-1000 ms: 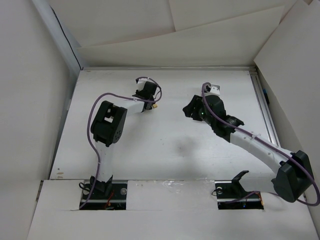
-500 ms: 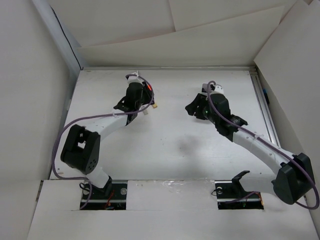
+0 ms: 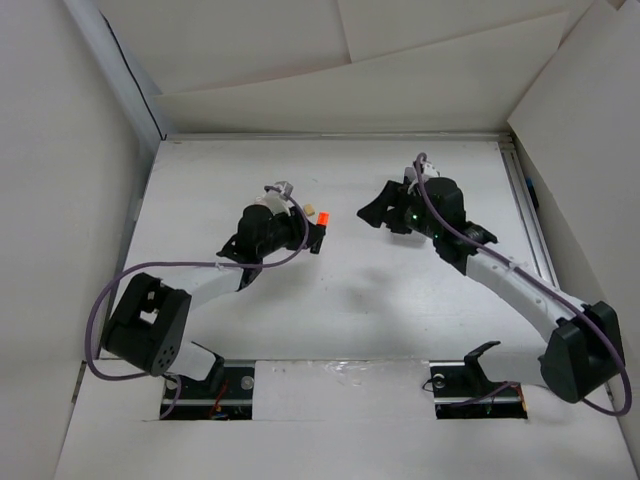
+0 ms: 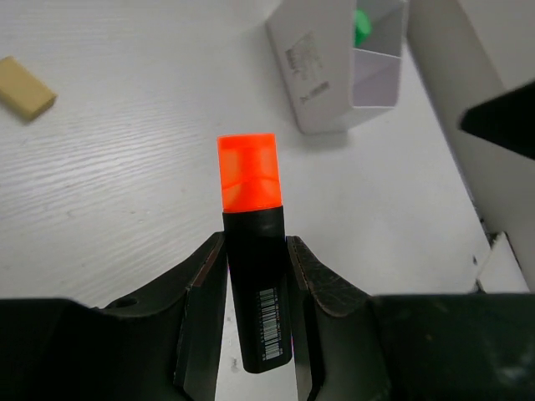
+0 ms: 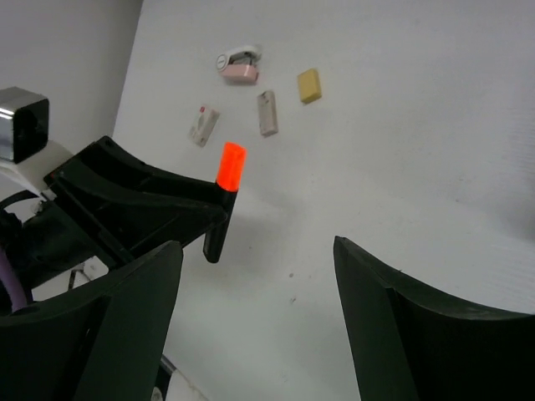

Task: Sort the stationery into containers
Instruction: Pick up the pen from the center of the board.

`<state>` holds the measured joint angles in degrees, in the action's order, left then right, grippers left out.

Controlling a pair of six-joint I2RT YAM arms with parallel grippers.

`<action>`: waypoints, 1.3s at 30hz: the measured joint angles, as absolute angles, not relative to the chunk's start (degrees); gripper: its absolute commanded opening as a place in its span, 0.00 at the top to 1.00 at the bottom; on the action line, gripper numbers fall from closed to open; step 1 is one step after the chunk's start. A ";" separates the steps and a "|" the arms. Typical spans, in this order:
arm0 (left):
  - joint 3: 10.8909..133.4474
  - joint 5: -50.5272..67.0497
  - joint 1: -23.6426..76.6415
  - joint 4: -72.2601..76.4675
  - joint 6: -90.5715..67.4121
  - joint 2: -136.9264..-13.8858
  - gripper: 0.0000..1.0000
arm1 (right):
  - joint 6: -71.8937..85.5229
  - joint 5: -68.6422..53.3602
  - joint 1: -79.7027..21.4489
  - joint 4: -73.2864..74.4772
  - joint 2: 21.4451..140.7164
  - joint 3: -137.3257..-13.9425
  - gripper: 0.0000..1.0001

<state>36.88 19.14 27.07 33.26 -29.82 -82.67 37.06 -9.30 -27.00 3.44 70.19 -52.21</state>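
Gripping a black-bodied marker (image 4: 249,175), orange cap, barcode label, mid-frame: left gripper (image 4: 255,255), jaws clamped on it. Right gripper (image 5: 257,251) jaws spread wide.

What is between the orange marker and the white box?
Nothing: in the left wrist view only bare table lies between the orange marker and the white box.

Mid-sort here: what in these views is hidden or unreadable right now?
White box: left wrist view, cut off by the top edge; green item inside barely shows.
Box in top view: not visible, probably under the right arm.
Pale pieces beyond the orange marker: right wrist view, too small to identify.
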 measured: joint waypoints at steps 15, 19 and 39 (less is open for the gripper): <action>31.35 34.68 27.64 48.10 -29.74 -78.89 0.94 | 38.72 -25.65 -28.95 -3.18 79.88 -56.05 0.20; 30.59 36.38 27.64 49.65 -30.35 -78.65 0.92 | 39.07 -26.68 -28.97 -3.90 80.84 -56.49 0.23; 29.58 39.92 27.64 53.34 -32.21 -75.90 0.92 | 41.78 -30.35 -29.41 -7.38 84.16 -57.28 0.58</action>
